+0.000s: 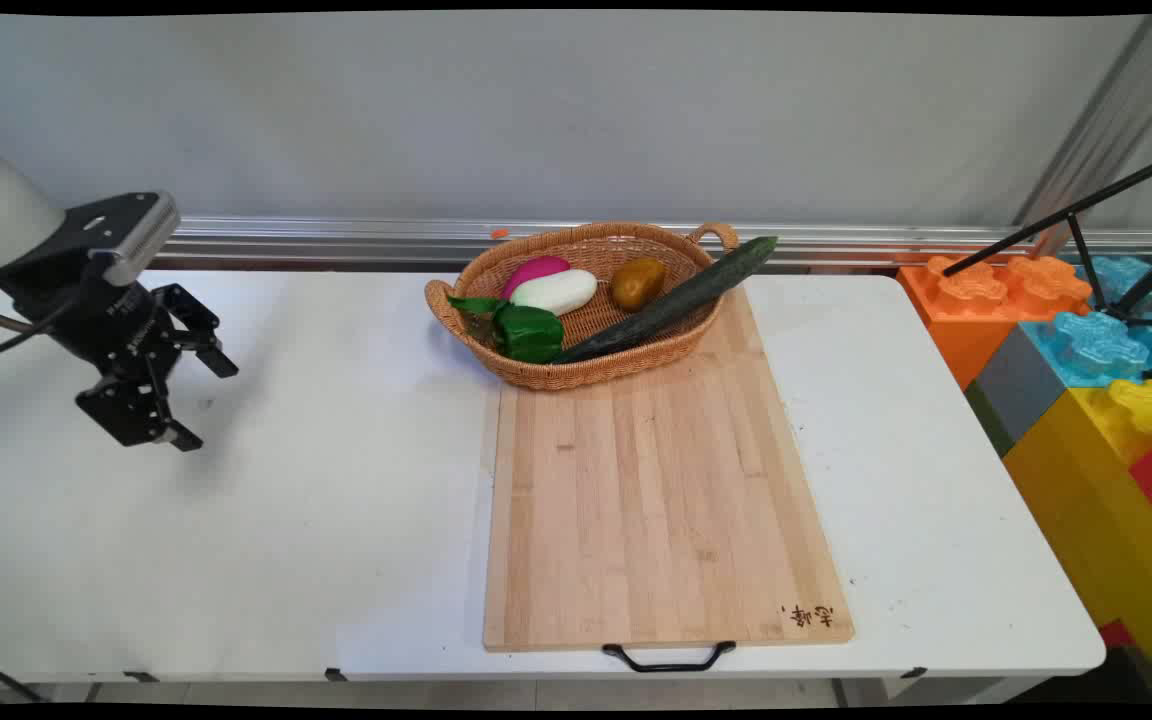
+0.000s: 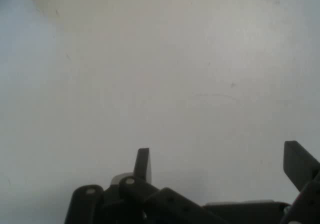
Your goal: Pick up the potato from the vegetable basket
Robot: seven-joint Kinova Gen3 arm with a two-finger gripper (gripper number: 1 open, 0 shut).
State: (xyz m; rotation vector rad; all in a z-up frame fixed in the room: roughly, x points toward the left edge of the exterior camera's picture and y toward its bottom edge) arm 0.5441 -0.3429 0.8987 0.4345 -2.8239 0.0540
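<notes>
My black gripper (image 1: 208,404) hangs open over the bare left part of the white table (image 1: 336,480), holding nothing. In the hand view my gripper (image 2: 220,163) shows both fingers spread wide over plain white tabletop. Far to its right a wicker basket (image 1: 456,310) stands on the far end of a wooden cutting board (image 1: 656,500). In the basket lie a green pepper (image 1: 528,332), a pink and white vegetable (image 1: 554,288), a brown potato (image 1: 637,283) and a long dark cucumber (image 1: 676,298) that sticks out over the rim.
Large coloured toy blocks (image 1: 1086,380) are stacked off the table's right end, with a black tripod (image 1: 1096,240) above them. A metal rail (image 1: 336,240) runs along the wall behind the table. The board's black handle (image 1: 669,660) overhangs the near edge.
</notes>
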